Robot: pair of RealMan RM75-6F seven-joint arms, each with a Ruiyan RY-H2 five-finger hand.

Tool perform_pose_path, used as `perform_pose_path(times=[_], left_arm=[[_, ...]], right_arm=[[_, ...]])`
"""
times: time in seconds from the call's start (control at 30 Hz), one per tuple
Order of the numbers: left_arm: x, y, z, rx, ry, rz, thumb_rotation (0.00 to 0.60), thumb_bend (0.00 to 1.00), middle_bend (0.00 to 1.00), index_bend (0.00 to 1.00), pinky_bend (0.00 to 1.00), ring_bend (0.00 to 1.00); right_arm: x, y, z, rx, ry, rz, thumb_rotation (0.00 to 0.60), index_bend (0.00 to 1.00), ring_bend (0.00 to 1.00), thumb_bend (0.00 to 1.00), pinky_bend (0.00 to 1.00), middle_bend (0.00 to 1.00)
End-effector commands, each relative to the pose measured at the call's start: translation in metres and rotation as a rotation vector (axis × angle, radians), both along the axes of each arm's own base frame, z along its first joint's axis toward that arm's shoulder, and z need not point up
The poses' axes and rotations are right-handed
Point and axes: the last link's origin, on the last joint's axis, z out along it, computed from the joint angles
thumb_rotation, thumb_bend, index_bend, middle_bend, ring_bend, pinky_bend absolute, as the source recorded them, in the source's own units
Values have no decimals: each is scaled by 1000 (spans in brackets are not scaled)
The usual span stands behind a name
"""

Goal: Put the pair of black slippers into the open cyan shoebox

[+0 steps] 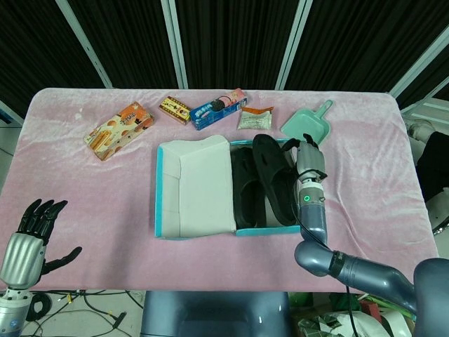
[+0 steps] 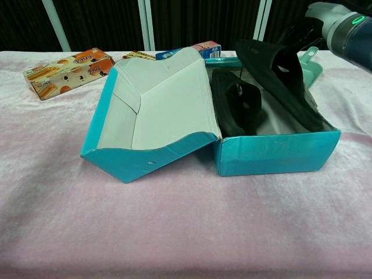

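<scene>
Right hand (image 1: pixel 307 156) grips the second black slipper (image 1: pixel 274 179), tilted, heel end low inside the cyan shoebox (image 2: pixel 273 154), beside the first slipper (image 1: pixel 245 186) further in. Risk: toe end catches the rear wall on release. Left hand (image 1: pixel 31 235) idle, fingers spread.

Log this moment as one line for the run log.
right hand: holds second slipper, heel inside shoebox, toe above back wall | first slipper: inside box | left hand: open, off to the side | step: release pending
</scene>
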Motion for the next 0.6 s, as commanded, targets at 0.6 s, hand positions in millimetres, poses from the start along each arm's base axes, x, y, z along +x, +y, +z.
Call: perform_pose_path(times=[0.6], left_arm=[[4,1,0,-1,7,-5,600,0,155,70,76,89]], right_arm=[[-57,7,20,141,145,14,600,90,0,36,111,29]])
